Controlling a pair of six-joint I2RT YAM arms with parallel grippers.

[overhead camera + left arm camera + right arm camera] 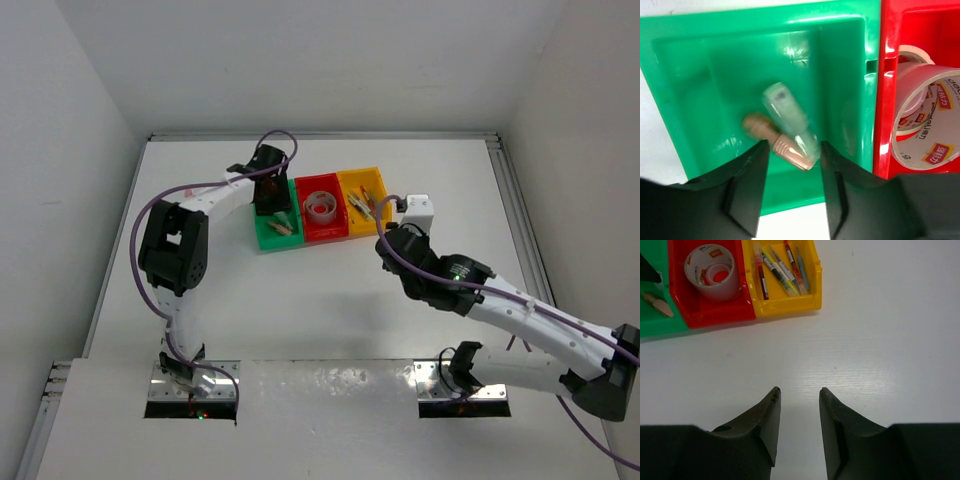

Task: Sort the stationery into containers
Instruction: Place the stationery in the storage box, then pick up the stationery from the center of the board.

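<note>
The left gripper hung over the green bin with its jaws apart, gripping nothing. Below it in the bin, a pale green piece lay across a pinkish one, both blurred. Tape rolls, partly cropped, sat in the adjoining red bin. The right gripper, jaws likewise apart and empty, stood over bare table near the yellow bin of pens.

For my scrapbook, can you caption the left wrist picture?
Open left gripper over green plastic bin holding a short pale green piece and a short beige piece.
</note>
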